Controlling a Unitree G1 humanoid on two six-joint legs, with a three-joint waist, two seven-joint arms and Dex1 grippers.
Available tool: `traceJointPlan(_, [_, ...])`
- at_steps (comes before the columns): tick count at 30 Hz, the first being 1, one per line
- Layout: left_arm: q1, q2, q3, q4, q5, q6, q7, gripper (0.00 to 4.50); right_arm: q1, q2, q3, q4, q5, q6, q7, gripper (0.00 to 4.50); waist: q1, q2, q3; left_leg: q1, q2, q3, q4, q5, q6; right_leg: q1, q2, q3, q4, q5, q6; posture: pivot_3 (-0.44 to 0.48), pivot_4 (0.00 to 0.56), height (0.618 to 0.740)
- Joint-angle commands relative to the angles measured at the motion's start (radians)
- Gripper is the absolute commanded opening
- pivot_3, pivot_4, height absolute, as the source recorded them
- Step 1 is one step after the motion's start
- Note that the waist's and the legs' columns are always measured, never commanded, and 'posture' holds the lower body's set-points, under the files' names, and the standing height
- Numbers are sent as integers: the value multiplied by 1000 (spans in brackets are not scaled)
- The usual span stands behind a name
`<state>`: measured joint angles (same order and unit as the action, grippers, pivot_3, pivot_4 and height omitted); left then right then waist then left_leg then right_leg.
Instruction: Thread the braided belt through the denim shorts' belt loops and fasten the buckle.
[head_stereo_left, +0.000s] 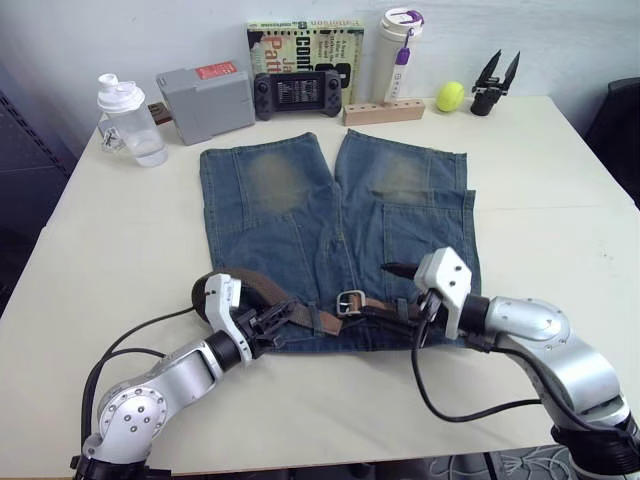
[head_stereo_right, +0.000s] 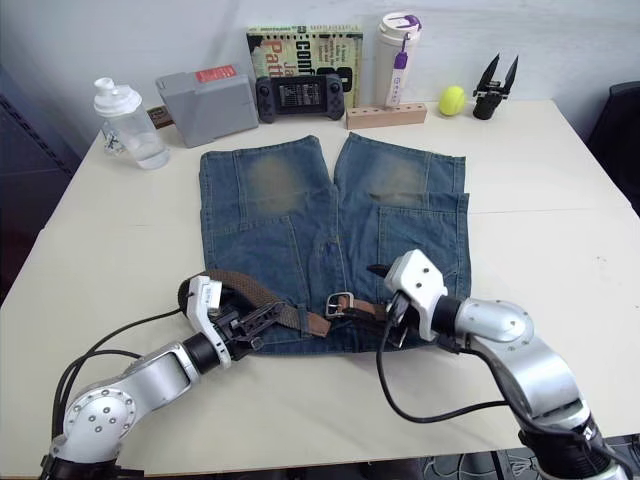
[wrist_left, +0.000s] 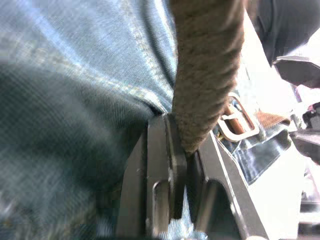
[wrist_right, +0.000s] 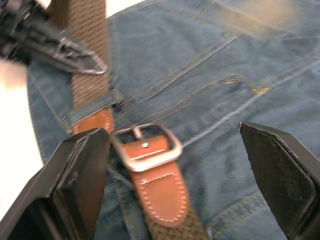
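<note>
Broadly, the faded blue denim shorts (head_stereo_left: 335, 235) are lying flat in the middle of the cream desk (head_stereo_left: 540, 180), legs pointing toward the far edge and waistband toward the near edge. Running along that waistband is the dark-brown braided belt (head_stereo_left: 300, 312), which is looping off the shorts' left side toward the desk's near-left corner. Its tan leather end with the small silver rectangular buckle (head_stereo_left: 350, 302) is sitting at the waistband's centre, where the two belt ends are nearly meeting.

Judging from the right wrist view, the braided strap is passing under a short denim belt loop (wrist_right: 90, 111) just beside the buckle (wrist_right: 147, 146), so threading appears largely done; how many other loops are filled cannot be told. Fastening is appearing incomplete: the prong is not yet seated, and slack is bulging at the left.

The left tool (head_stereo_left: 268, 322) is pinching the braided strap between its narrow black fingers (wrist_left: 167, 165), near the shorts' left hip. The right tool (wrist_right: 185, 165) is hovering with fingers spread wide, straddling the buckle without touching it. What is probably remaining is feeding the free tip through the buckle, drawing out the slack and seating the prong.
</note>
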<state>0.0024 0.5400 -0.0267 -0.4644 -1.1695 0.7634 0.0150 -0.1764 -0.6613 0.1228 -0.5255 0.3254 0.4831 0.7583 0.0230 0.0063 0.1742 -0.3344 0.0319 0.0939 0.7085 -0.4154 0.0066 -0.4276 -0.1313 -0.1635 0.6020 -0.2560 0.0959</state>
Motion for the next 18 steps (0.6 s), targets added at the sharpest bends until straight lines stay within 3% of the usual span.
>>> traceJointPlan(1, [19, 101, -136, -24, 299, -77, -154, 0, -2, -38, 62, -27, -149, -209, 23, 4409, -1, 0, 0, 0, 0, 1, 0, 0, 0, 0, 0, 0, 0, 0, 0, 0, 150, 722])
traceJointPlan(10, [50, 54, -129, 8, 425, -120, -261, 0, -17, -88, 172, 103, -430, -647, 44, 4409, 1, 0, 0, 2, 1, 1, -4, 1, -1, 0, 0, 0, -3, 0, 0, 0, 150, 722])
traceJointPlan(18, [61, 13, -112, -8, 460, -95, -275, 0, -63, -9, 229, 162, -526, -701, 17, 4409, 1, 0, 0, 2, 1, 0, -4, 1, -1, 1, 0, 0, -2, 0, 1, 0, 150, 722])
